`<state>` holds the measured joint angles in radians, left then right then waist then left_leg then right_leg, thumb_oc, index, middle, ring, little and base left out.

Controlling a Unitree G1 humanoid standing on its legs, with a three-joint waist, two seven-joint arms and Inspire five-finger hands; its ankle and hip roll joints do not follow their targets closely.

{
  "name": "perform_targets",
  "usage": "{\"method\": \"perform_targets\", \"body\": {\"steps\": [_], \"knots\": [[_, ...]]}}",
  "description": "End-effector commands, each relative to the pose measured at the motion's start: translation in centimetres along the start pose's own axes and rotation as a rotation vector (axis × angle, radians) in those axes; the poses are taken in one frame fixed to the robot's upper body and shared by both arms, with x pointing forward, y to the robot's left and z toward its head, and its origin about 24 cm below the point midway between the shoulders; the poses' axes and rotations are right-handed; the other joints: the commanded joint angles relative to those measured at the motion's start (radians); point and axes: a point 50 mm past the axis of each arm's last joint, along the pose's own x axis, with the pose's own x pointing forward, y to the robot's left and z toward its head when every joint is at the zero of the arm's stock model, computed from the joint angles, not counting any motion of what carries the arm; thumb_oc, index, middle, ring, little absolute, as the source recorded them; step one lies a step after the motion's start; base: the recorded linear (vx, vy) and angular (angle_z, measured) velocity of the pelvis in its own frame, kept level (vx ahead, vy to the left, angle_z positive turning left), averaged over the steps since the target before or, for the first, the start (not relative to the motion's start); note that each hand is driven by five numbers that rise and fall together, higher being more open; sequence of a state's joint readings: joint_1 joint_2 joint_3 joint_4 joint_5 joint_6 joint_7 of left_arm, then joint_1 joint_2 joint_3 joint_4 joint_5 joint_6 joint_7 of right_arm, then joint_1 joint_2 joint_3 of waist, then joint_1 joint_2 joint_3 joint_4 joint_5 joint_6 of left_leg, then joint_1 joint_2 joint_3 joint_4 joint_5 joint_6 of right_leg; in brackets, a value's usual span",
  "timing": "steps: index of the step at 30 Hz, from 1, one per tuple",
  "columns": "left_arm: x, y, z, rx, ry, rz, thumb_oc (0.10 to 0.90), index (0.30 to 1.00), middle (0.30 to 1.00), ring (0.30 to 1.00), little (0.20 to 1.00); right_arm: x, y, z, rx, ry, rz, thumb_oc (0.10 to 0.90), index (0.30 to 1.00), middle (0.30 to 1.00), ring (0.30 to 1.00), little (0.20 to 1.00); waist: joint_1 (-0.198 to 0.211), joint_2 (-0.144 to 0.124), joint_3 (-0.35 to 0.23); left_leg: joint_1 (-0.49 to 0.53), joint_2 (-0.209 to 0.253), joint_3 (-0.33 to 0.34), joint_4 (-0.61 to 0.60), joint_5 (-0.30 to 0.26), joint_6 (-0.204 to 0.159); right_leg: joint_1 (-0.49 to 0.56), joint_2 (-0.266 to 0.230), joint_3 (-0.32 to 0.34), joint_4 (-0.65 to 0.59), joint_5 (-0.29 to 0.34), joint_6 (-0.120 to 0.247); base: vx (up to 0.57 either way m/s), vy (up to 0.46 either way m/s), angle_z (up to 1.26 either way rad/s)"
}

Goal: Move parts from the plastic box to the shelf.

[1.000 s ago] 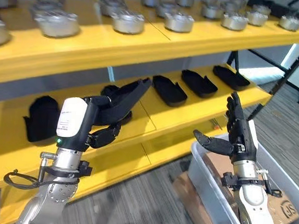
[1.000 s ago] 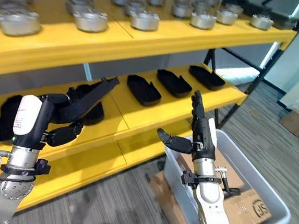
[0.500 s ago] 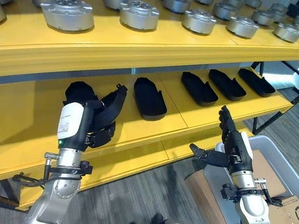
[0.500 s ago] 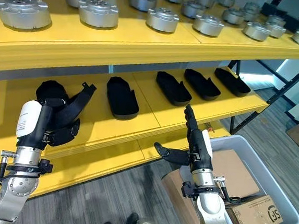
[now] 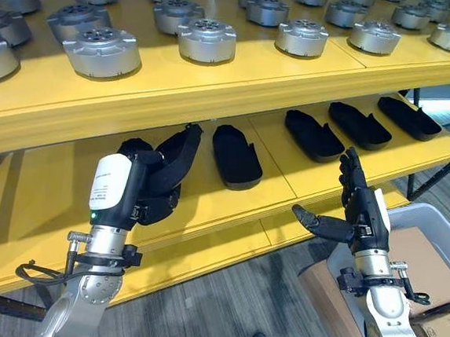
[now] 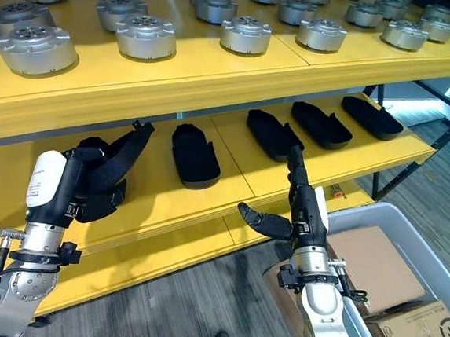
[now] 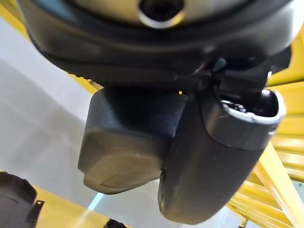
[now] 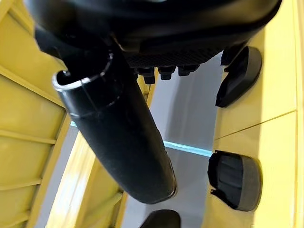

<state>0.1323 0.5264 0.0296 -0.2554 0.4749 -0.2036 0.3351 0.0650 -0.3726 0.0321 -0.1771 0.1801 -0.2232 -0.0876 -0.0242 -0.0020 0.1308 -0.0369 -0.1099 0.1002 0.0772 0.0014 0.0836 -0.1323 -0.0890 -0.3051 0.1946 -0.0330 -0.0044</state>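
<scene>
The left hand (image 5: 151, 179) was raised in front of the yellow shelf (image 5: 217, 73), its fingers curled round a black part (image 5: 181, 153) whose long end stuck up and forward past the fingers, over the middle level of the shelf. Just behind that hand a second black part lay on the same level, mostly hidden by it. To the right of the hand lay another black part (image 5: 236, 155), close by, and further right, beyond the right hand, three more (image 5: 314, 135) sat in a row along the same board.

The right hand (image 5: 357, 208) stood upright before the shelf's lower edge, fingers straight and pointing up, thumb (image 5: 313, 221) stretched out toward the left hand, holding nothing. Below and to the right of it stood the plastic box (image 6: 419, 248), with cardboard boxes (image 6: 374, 268) inside.

Above both hands, the top level of the shelf carried rows of round silver metal parts (image 5: 207, 40).
</scene>
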Motion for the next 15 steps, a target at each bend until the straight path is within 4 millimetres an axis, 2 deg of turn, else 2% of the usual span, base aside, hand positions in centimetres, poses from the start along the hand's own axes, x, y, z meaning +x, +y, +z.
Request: {"method": "perform_targets", "body": {"steps": [1,2,4,5,6,7,8,9,10,11,12,13,14,15], "knots": [[3.0,4.0,4.5,-0.088,-0.299,0.246,0.400,0.300,0.300,0.300,0.300,2.8,-0.1,5.1,0.029,-0.319,-0.004,0.900,1.000,1.000,1.000,1.000,-0.019,-0.056,-0.016,-0.039,0.128,0.018,0.186,-0.098,-0.130,0.139,-0.035,-0.038,-0.143,0.009,0.060,-0.06,-0.011,0.58],[3.0,4.1,4.6,-0.093,-0.301,0.251,0.400,0.300,0.300,0.300,0.300,2.8,0.0,5.2,0.027,-0.320,0.000,0.900,1.000,1.000,1.000,1.000,-0.021,-0.056,-0.010,-0.024,0.163,0.019,0.197,-0.113,-0.136,0.135,-0.039,-0.034,-0.125,-0.001,0.058,-0.05,0.029,0.50],[2.9,4.5,4.7,-0.100,-0.306,0.273,0.400,0.300,0.300,0.300,0.300,2.7,0.2,5.0,0.034,-0.310,0.005,0.900,1.000,1.000,1.000,1.000,-0.024,-0.057,-0.011,0.004,0.253,0.002,0.166,-0.074,-0.151,0.120,-0.057,-0.028,-0.098,-0.012,0.064,-0.01,0.073,0.31],[2.8,4.7,4.6,-0.104,-0.303,0.286,0.400,0.300,0.300,0.300,0.300,2.5,0.2,4.8,0.037,-0.299,0.004,0.900,1.000,1.000,1.000,1.000,-0.035,-0.049,-0.016,0.032,0.317,0.007,0.128,-0.026,-0.159,0.099,-0.066,-0.032,-0.070,-0.024,0.067,-0.02,0.058,0.09],[2.8,4.8,4.6,-0.104,-0.302,0.286,0.400,0.300,0.300,0.300,0.300,2.5,0.2,4.8,0.037,-0.299,0.005,0.900,1.000,1.000,1.000,1.000,-0.037,-0.050,-0.018,0.033,0.315,0.007,0.114,-0.013,-0.160,0.093,-0.067,-0.034,-0.067,-0.022,0.064,-0.08,0.182,-0.01],[2.9,5.0,4.8,-0.118,-0.310,0.303,0.400,0.300,0.300,0.300,0.300,2.2,0.1,4.4,0.042,-0.279,0.000,0.900,1.000,1.000,1.000,1.000,-0.055,-0.028,-0.019,0.043,0.430,0.005,0.035,0.120,-0.179,0.046,-0.084,-0.038,-0.010,-0.038,0.069,-0.07,0.121,0.01],[2.9,5.0,4.8,-0.119,-0.309,0.304,0.400,0.300,0.300,0.300,0.300,2.2,0.1,4.4,0.041,-0.279,0.001,0.900,1.000,1.000,1.000,1.000,-0.057,-0.025,-0.023,0.045,0.433,0.004,0.018,0.133,-0.183,0.038,-0.082,-0.040,0.000,-0.044,0.066,-0.13,0.323,0.18],[3.1,4.9,5.0,-0.127,-0.318,0.307,0.400,0.300,0.300,0.300,0.300,2.1,-0.1,4.3,0.033,-0.275,-0.013,0.900,1.000,1.000,1.000,1.000,-0.070,-0.009,-0.016,0.046,0.502,0.007,-0.033,0.229,-0.205,0.001,-0.106,-0.042,0.052,-0.045,0.076,-0.10,0.236,0.30],[3.2,4.8,5.0,-0.128,-0.318,0.307,0.400,0.300,0.300,0.300,0.300,2.0,-0.3,4.2,0.031,-0.271,-0.023,0.900,1.000,1.000,1.000,1.000,-0.079,0.010,-0.020,0.064,0.525,0.019,-0.105,0.295,-0.235,-0.038,-0.116,-0.048,0.117,-0.067,0.079,-0.13,0.344,0.34],[3.3,4.7,5.1,-0.133,-0.321,0.299,0.400,0.300,0.300,0.300,0.300,1.9,-0.5,4.3,0.027,-0.273,-0.034,0.900,1.000,1.000,1.000,1.000,-0.090,0.022,-0.019,0.074,0.540,0.059,-0.148,0.336,-0.259,-0.062,-0.133,-0.056,0.161,-0.076,0.080,-0.09,0.220,0.45],[3.5,4.5,5.4,-0.141,-0.332,0.292,0.400,0.300,0.300,0.300,0.300,1.7,-0.8,4.3,0.014,-0.275,-0.045,0.900,1.000,1.000,1.000,1.000,-0.100,0.027,-0.017,0.077,0.545,0.110,-0.164,0.320,-0.271,-0.080,-0.152,-0.059,0.201,-0.089,0.086,-0.01,0.222,0.44],[3.5,4.4,5.5,-0.139,-0.342,0.289,0.400,0.300,0.300,0.300,0.300,1.7,-0.8,4.3,0.009,-0.274,-0.044,0.900,1.000,1.000,1.000,1.000,-0.102,0.036,-0.021,0.085,0.549,0.107,-0.164,0.296,-0.286,-0.092,-0.156,-0.042,0.221,-0.097,0.101,-0.03,0.213,0.39],[3.5,4.3,5.6,-0.138,-0.349,0.285,0.400,0.300,0.300,0.300,0.300,1.6,-0.8,4.2,-0.008,-0.274,-0.050,0.900,1.000,1.000,1.000,1.000,-0.092,0.044,-0.019,0.076,0.548,0.093,-0.164,0.309,-0.287,-0.100,-0.160,-0.043,0.233,-0.078,0.099,0.00,0.224,0.29],[3.4,4.3,5.7,-0.136,-0.352,0.286,0.400,0.300,0.300,0.300,0.300,1.6,-0.8,4.3,-0.066,-0.279,-0.057,0.900,1.000,1.000,1.000,1.000,-0.086,0.047,-0.022,0.080,0.537,0.082,-0.164,0.277,-0.283,-0.103,-0.175,-0.032,0.247,-0.080,0.108,-0.03,0.203,0.21]]}}
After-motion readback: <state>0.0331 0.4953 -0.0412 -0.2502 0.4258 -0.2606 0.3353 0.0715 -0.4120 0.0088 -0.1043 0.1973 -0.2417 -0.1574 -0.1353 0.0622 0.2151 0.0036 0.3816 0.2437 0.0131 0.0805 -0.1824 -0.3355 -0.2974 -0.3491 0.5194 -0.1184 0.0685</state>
